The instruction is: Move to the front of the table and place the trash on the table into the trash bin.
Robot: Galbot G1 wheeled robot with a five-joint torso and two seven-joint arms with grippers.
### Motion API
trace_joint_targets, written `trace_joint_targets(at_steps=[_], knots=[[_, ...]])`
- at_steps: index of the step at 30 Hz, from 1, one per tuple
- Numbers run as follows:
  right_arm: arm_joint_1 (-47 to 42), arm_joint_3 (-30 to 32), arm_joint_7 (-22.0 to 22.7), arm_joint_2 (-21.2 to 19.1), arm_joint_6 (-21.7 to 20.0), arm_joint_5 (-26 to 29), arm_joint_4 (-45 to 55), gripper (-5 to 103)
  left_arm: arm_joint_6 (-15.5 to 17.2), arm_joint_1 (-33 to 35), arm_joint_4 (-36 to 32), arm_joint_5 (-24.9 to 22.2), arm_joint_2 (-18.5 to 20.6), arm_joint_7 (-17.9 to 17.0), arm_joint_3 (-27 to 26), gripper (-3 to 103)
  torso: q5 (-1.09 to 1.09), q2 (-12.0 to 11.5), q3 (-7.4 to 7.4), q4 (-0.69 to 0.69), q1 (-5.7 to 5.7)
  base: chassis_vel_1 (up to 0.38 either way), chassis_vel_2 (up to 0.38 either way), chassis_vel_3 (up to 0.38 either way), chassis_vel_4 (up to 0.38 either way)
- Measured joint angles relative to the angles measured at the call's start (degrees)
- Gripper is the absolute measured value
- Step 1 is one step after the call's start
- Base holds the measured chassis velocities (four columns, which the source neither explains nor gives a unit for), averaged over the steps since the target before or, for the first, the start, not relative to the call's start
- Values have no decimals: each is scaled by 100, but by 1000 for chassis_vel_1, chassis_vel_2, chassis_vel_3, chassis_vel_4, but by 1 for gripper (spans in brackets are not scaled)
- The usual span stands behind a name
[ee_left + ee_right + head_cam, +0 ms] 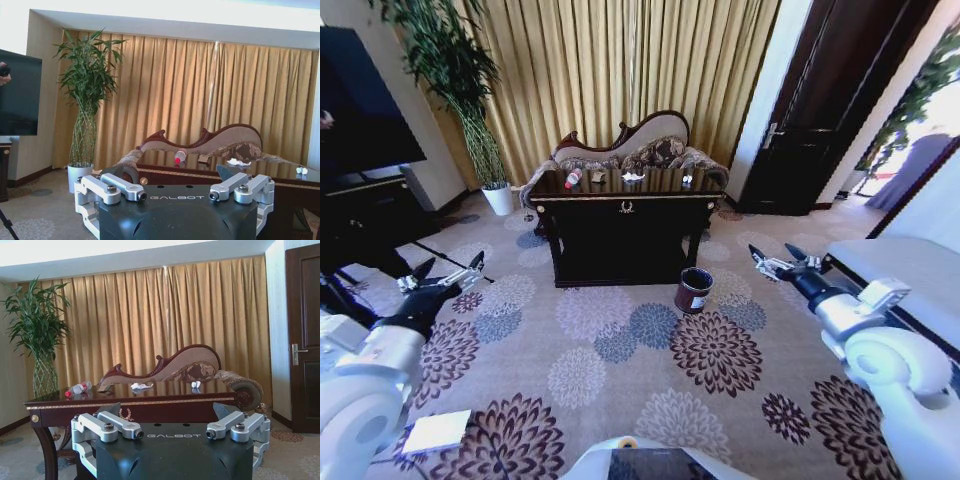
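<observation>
The dark glossy table [625,225] stands ahead across the flowered carpet. On its top lie a clear bottle with a red cap [573,178], a tan scrap [598,176], a crumpled white tissue [633,176] and a small white piece [687,180]. The maroon trash bin [693,290] sits on the floor by the table's front right corner. My left gripper [445,275] and right gripper [782,262] hang open and empty, well short of the table. The wrist views show the left gripper [177,196], the right gripper [174,434], the bottle [77,388] and the tissue [141,386].
A curved chaise sofa [640,145] stands behind the table, before gold curtains. A tall plant in a white pot [498,198], a TV and a black stand [365,205] are at the left. A dark door [820,130] and a pale bed edge [900,270] are at the right. White paper [437,432] lies on the carpet.
</observation>
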Motion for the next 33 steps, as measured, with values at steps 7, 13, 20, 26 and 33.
trace_joint_targets(at_steps=[7,13,20,26,33], knots=[[9,-3,1,3,108,-11,-57,100,69,-24,0,-1,-18,-4,46,100,0,0,0,0,0,0,0,0,0],[7,-5,1,4,124,-21,-61,100,86,-48,0,0,-16,-4,72,100,0,0,0,0,0,0,0,0,0],[10,-5,3,-4,124,-28,-63,100,86,-66,0,2,-11,-4,87,100,0,0,0,0,0,0,0,0,0],[29,-5,4,-15,124,-31,-66,100,82,-78,0,2,3,-7,87,100,0,0,0,0,0,0,0,0,0],[28,-8,5,-15,124,-36,-73,100,82,-85,0,2,6,-10,83,100,0,0,0,0,0,0,0,0,0]])
